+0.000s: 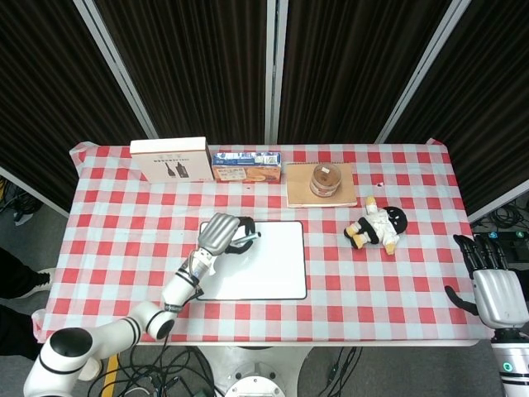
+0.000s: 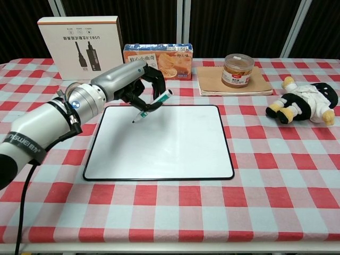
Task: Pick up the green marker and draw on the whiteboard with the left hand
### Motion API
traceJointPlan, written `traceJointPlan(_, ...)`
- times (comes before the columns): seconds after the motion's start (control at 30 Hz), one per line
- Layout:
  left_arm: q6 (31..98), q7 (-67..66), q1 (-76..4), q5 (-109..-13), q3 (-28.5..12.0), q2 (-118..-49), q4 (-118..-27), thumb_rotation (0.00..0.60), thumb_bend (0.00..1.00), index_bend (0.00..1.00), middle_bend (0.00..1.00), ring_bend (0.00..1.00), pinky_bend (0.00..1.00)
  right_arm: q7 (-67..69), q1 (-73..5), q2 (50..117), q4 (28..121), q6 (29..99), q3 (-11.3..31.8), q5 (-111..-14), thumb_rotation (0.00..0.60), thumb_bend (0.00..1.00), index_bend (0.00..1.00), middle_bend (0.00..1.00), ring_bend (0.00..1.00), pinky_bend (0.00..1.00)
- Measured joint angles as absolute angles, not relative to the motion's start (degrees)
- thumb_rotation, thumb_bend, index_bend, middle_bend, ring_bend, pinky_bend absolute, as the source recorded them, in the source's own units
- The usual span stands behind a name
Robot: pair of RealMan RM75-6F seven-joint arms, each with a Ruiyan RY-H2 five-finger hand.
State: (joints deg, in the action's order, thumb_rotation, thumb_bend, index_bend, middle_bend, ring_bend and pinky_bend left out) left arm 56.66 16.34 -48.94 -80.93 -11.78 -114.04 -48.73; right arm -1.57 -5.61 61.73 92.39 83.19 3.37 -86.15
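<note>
My left hand (image 2: 130, 82) (image 1: 223, 234) hovers over the far left corner of the whiteboard (image 2: 164, 146) (image 1: 264, 265) and grips the green marker (image 2: 153, 105) (image 1: 245, 240). The marker is tilted, its tip pointing down toward the board near its left top area; I cannot tell whether the tip touches. The board's white surface shows no marks. My right hand (image 1: 494, 285) stays off the table's right edge in the head view, fingers spread, holding nothing.
Along the back stand a white cable box (image 2: 79, 45), a snack box (image 2: 158, 60), and a jar (image 2: 237, 70) on a brown pad (image 2: 234, 85). A plush doll (image 2: 304, 103) lies at the right. The checkered table (image 2: 212, 212) reaches forward of the board.
</note>
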Motion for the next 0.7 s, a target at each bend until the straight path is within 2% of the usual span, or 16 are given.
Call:
traceJointPlan(0.3, 55.97, 16.67, -48.88, -81.15, -10.81, -113.8, -49.39, 0.6, 0.43, 0.59, 0.58, 0.87, 0.88, -1.51, -5.89, 61.86, 92.27, 82.62, 3.37, -86.05, 0.6, 0.15, 0.0, 0.1, 0.0, 0.0)
traceJointPlan(0.7, 55.18, 16.6, -47.33, -81.07, -9.07, -112.12, -55.85, 0.6, 0.43, 0.58, 0.58, 0.86, 0.88, -1.06, -5.62, 61.89, 92.04, 82.67, 3.04, -86.12, 0.6, 0.15, 0.0, 0.1, 0.0, 0.0)
